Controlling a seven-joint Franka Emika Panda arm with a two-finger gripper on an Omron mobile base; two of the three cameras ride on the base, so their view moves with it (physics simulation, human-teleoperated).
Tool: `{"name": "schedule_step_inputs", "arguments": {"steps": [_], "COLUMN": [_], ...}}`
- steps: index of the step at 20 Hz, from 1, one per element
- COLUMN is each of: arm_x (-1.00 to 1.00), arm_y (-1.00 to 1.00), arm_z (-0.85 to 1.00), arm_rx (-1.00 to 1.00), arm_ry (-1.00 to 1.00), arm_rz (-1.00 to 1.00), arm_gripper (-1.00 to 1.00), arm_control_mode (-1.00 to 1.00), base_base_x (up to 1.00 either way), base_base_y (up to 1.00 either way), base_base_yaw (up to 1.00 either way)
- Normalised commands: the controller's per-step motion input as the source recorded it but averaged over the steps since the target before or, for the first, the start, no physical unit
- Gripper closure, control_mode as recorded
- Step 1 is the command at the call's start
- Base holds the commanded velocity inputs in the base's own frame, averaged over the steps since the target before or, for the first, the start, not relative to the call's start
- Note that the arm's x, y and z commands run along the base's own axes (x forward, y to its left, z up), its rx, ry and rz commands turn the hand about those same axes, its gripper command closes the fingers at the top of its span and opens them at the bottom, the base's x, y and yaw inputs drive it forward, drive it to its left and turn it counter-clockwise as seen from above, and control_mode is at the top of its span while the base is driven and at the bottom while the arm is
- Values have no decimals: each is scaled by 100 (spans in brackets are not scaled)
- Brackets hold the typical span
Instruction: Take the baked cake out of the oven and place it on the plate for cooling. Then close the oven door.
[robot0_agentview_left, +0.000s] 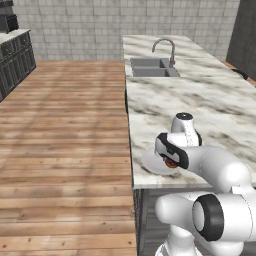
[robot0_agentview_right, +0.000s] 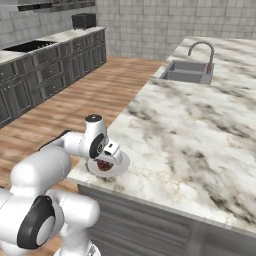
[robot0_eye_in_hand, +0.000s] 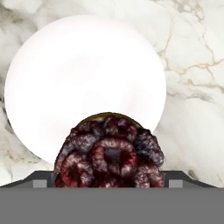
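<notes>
Overhead, one claw (robot0_agentview_right: 105, 162) held one cake (robot0_eye_in_hand: 109, 153) between wide jaws above one plate (robot0_eye_in_hand: 65, 78) on the marble counter (robot0_agentview_right: 190, 130).

Plate (robot0_eye_in_hand: 83, 83) smooth matt white; cake (robot0_eye_in_hand: 111, 153) bumpy, glossy; counter (robot0_eye_in_hand: 192, 65) polished marble.

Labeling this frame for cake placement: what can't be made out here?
- Whether the cake rests on the plate or hangs above it: hand view looks straight down.
- Jaws' contact with the cake: hand view's bottom edge cuts them off; the arm hides them in both base views.
- Plate's right part, left base view: arm covers it.
- Faucet detail: too small.
</notes>
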Motion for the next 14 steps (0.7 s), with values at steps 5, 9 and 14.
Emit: {"name": "schedule_step_inputs", "arguments": {"steps": [5, 9, 14], "arm_x": [23, 53, 47], "arm_y": [5, 15, 13], "arm_z": [-4, 0, 0], "arm_rx": [-2, 0, 0], "arm_ry": [1, 2, 6], "arm_rz": [-2, -3, -1], "arm_gripper": [100, 100, 100], "arm_control_mode": [-100, -100, -100], "base_base_x": [0, 0, 0], "base_base_y": [0, 0, 0], "base_base_yaw": [0, 0, 0]}}
